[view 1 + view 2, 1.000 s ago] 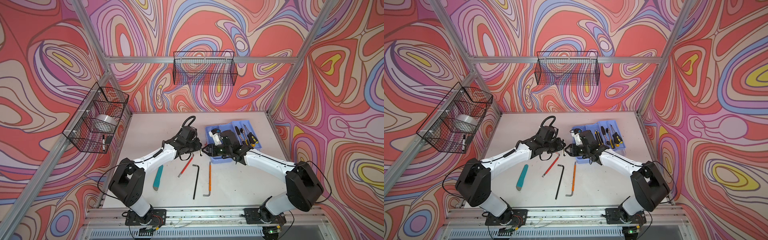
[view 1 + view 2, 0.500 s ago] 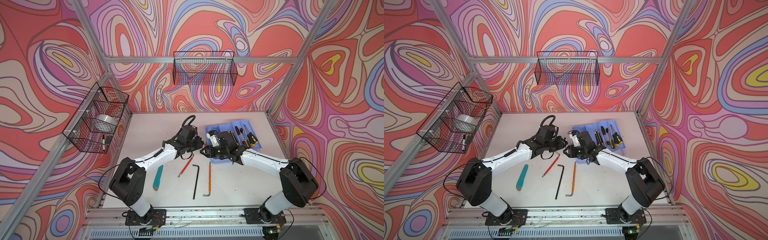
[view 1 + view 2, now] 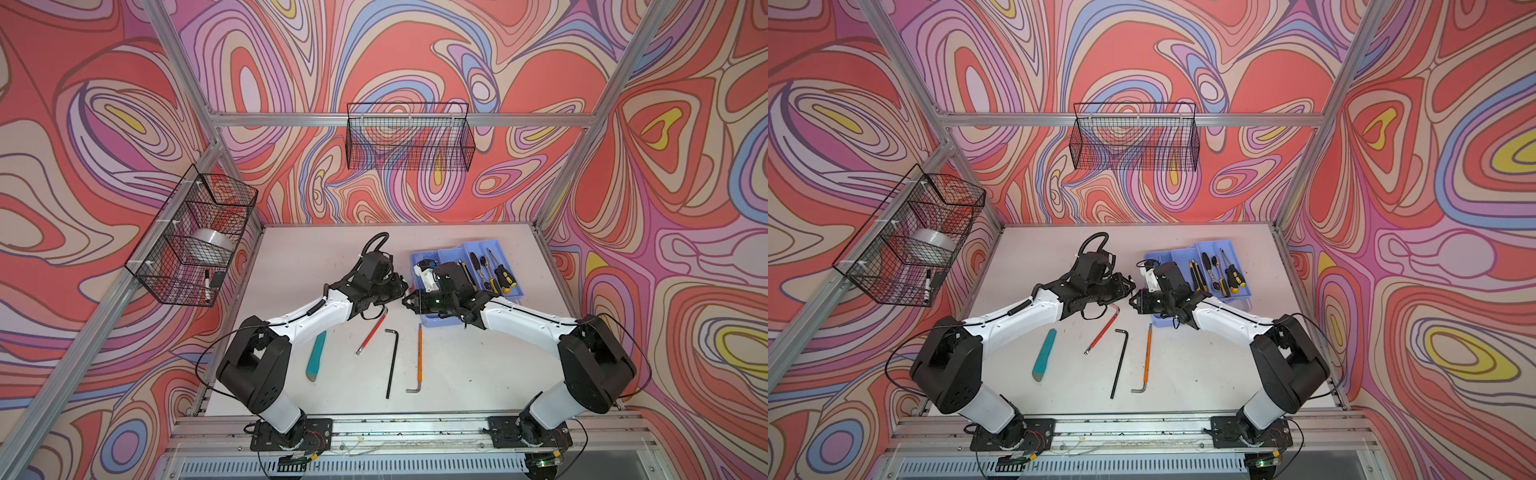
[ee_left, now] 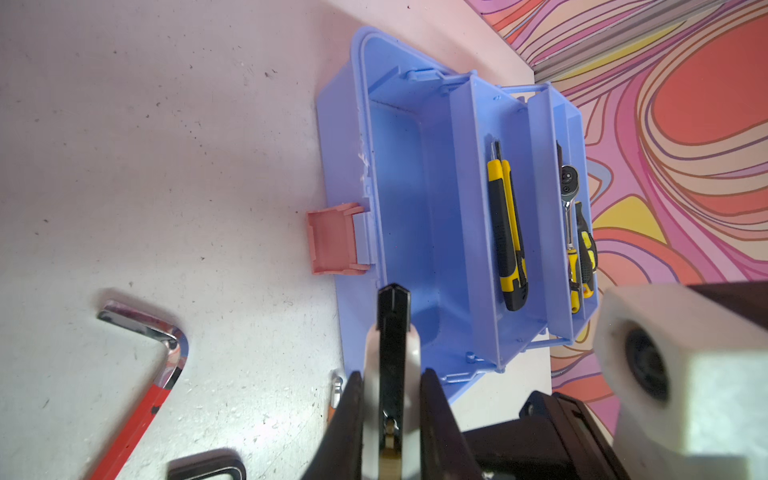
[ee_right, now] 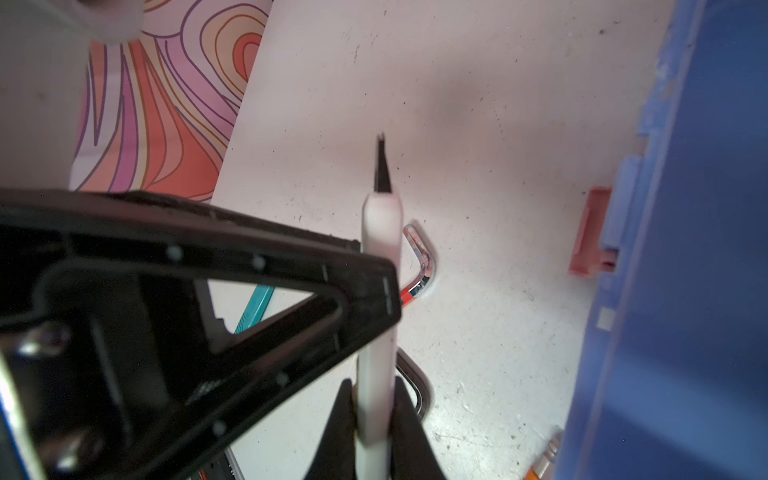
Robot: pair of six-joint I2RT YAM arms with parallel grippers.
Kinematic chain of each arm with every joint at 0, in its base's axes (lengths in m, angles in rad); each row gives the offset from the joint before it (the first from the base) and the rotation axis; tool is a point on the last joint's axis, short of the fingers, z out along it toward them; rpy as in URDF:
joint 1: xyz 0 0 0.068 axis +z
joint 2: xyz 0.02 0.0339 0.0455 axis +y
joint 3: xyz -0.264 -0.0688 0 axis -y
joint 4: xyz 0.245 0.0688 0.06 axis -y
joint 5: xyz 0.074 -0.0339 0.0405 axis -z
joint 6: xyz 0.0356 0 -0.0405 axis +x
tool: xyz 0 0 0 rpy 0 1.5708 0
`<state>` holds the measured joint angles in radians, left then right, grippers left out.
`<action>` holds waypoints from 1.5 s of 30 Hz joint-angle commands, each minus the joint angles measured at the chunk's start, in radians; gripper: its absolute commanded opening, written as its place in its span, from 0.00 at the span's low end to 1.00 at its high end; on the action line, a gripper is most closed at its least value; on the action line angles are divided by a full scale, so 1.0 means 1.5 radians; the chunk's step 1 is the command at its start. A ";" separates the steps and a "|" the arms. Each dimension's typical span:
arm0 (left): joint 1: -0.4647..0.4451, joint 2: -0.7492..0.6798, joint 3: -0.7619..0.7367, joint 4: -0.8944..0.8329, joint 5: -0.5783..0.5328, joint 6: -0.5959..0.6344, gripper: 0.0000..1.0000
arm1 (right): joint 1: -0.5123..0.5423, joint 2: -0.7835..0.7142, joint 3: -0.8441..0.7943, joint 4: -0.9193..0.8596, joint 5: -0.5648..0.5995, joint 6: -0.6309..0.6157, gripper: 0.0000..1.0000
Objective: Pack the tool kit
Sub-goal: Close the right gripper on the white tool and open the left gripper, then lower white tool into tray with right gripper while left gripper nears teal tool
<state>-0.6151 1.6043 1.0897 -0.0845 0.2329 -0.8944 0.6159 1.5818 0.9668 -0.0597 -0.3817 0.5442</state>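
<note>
Four loose tools lie nearest the robot, around 6 o'clock on the tabletop [image 3: 478,374]: teal knife [image 3: 316,355], red hex key [image 3: 372,328], black hex key [image 3: 392,361], orange hex key [image 3: 419,357]. None packed yet.

Just past them, mid-tabletop, both arms meet on one white tool [image 4: 392,353] with a black tip. Fingers of the left end effector [image 4: 390,374] are clamped on the white handle. Fingers of the right end effector [image 5: 373,384] press both sides of the same handle, so it is clamped too, as far as the wrist view shows.

It reads as a hand-over toward the right arm, since the tool kit [image 4: 399,187] sits on that side. The kit is just beside the meeting point at about 2 o'clock, open, on the tabletop. Its deep base compartment is bare. The utility knife [image 4: 507,232] lies in the next tray, the ratchet [image 4: 567,183] and screwdrivers [image 4: 584,249] in the farthest one. The pink latch [image 4: 334,239] sticks out on the side facing the arms, roughly 8 o'clock.

Doing it well:
- Get the right grip square on the handle before the left lets go.
- The left should open fully and back off toward 9 o'clock in a straight line, without twisting the tool.
- The handle looks slim and smooth, so it will likely pivot if pinched off-centre.
- Then carry it toward 2 o'clock, clear the kit's near wall and latch, and lay it lengthwise in the bare compartment.
</note>
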 commanded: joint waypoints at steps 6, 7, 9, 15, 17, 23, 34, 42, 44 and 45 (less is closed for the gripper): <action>-0.001 -0.040 -0.012 -0.004 0.018 0.037 0.64 | 0.006 -0.004 0.027 -0.029 0.036 -0.009 0.01; 0.000 -0.047 -0.013 -0.013 0.013 0.043 0.70 | 0.006 -0.007 0.032 -0.041 0.046 -0.014 0.01; 0.004 -0.066 -0.022 -0.034 -0.006 0.056 0.83 | 0.006 -0.016 0.041 -0.071 0.077 -0.024 0.01; 0.014 -0.136 -0.054 -0.106 -0.085 0.104 1.00 | 0.004 -0.029 0.100 -0.182 0.169 -0.075 0.01; 0.016 -0.157 -0.060 -0.165 -0.127 0.120 1.00 | 0.002 -0.028 0.130 -0.231 0.202 -0.097 0.01; 0.045 -0.239 -0.110 -0.310 -0.248 0.148 1.00 | -0.047 -0.042 0.167 -0.307 0.268 -0.147 0.02; 0.125 -0.386 -0.230 -0.501 -0.347 0.129 1.00 | -0.116 -0.010 0.211 -0.415 0.383 -0.241 0.03; 0.138 -0.426 -0.301 -0.522 -0.341 0.074 1.00 | -0.120 0.028 0.212 -0.443 0.418 -0.262 0.03; 0.138 -0.437 -0.317 -0.516 -0.343 0.059 1.00 | -0.121 0.036 0.209 -0.442 0.419 -0.264 0.04; 0.138 -0.439 -0.323 -0.516 -0.344 0.051 1.00 | -0.122 0.040 0.208 -0.443 0.423 -0.263 0.04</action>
<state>-0.4122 0.9661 0.6247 -0.8181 -0.2573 -0.7570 0.4389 1.6234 1.2736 -0.7067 0.2188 0.1665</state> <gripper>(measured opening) 0.996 0.120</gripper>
